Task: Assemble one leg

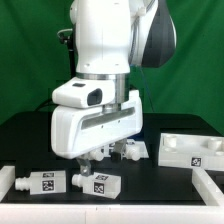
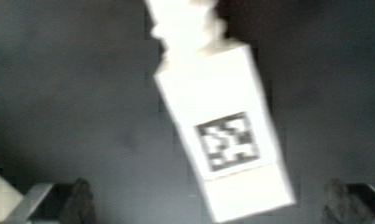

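Black table (image 1: 25, 145), four legs (image 1: 45, 183); gripper (image 2: 205, 203) spread wide, holding nothing, above one leg (image 2: 219, 130)

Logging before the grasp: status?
Tool open, straddling leg, no contact. Leg lying flat, tag up. Nothing seen in the way.

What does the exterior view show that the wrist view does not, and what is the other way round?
Only the exterior view shows the robot arm, the wide white board and several legs together. Only the wrist view shows one leg close up, its tag readable, lying between the open fingers without touching them. Both show the gripper low over the black table.
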